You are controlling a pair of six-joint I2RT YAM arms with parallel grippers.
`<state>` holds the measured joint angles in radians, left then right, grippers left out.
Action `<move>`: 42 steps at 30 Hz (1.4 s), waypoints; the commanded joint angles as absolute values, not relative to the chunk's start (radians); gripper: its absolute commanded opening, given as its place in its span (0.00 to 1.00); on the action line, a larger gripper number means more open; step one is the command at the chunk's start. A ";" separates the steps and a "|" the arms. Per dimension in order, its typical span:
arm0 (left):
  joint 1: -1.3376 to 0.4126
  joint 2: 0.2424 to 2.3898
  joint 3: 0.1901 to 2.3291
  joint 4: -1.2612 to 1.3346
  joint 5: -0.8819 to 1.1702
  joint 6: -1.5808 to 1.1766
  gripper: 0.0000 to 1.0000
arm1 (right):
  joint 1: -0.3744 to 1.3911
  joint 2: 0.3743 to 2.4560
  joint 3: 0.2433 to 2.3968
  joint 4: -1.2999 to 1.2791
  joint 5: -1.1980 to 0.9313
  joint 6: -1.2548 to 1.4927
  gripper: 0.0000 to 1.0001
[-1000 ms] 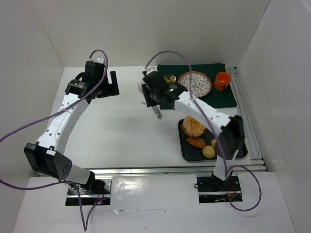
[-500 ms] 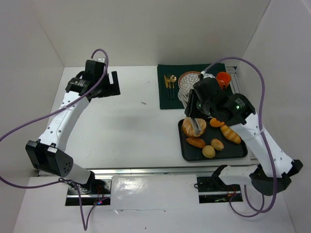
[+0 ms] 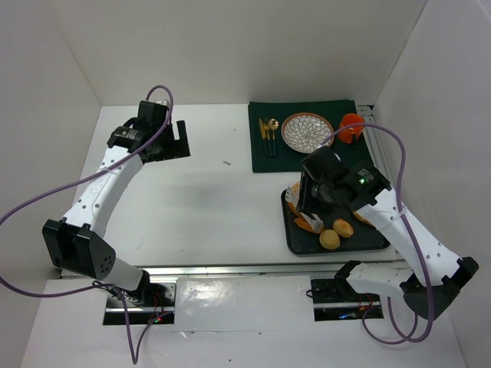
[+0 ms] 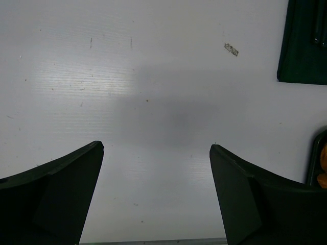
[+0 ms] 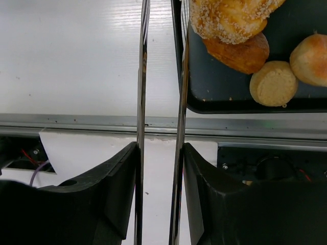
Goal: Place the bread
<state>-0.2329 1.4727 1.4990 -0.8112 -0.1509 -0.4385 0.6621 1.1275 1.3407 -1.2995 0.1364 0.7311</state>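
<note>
The bread (image 5: 230, 18), a large sugared golden bun, lies at the left end of the black tray (image 5: 214, 102). In the top view my right arm covers most of the bread (image 3: 292, 201). My right gripper (image 5: 159, 145) is shut on a pair of metal tongs (image 5: 142, 76). The tongs' two blades stand apart and reach down beside the bread. One blade runs along the tray's left rim, and the tips are out of frame. My left gripper (image 4: 156, 148) is open and empty, above bare table at the back left (image 3: 180, 138).
On the tray next to the bread lie a brown oval roll (image 5: 240, 51) and small round buns (image 5: 273, 84). Behind the tray a green mat (image 3: 337, 157) carries a patterned plate (image 3: 307, 132), an orange cup (image 3: 351, 127) and cutlery (image 3: 268, 130). The table's metal front rail (image 5: 76, 122) runs below.
My right arm has swung from the middle of the table to over the tray and has come up a little. The left arm has barely moved.
</note>
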 commanded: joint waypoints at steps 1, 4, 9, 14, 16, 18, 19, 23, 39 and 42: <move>-0.229 1.434 1.502 -0.793 -0.152 -0.456 0.98 | 0.655 1.135 1.345 -1.313 0.146 0.756 0.46; -0.229 1.434 1.502 -0.793 -0.161 -0.456 0.98 | 0.655 1.150 1.355 -1.313 0.166 0.738 0.48; -0.229 1.445 1.502 -0.793 -0.170 -0.456 0.98 | 0.646 1.173 1.364 -1.313 0.199 0.738 0.48; -0.229 1.454 1.483 -0.793 -0.170 -0.456 0.98 | 0.646 1.184 1.364 -1.313 0.232 0.738 0.50; -0.229 1.454 1.483 -0.793 -0.170 -0.456 0.98 | 0.637 1.193 1.364 -1.313 0.242 0.738 0.50; -0.229 1.466 1.492 -0.793 -0.181 -0.456 0.98 | 0.637 1.204 1.355 -1.313 0.242 0.726 0.50; -0.229 1.479 1.493 -0.802 -0.181 -0.456 0.98 | 0.637 1.216 1.355 -1.313 0.242 0.715 0.51; -0.229 1.488 1.502 -0.802 -0.181 -0.456 0.98 | 0.637 1.236 1.345 -1.289 0.230 0.687 0.53; -0.229 1.479 1.473 -0.802 -0.181 -0.456 0.98 | 0.609 1.312 1.281 -1.193 0.187 0.595 0.54; -0.229 1.479 1.473 -0.802 -0.181 -0.456 0.98 | 0.609 1.312 1.308 -1.193 0.187 0.584 0.41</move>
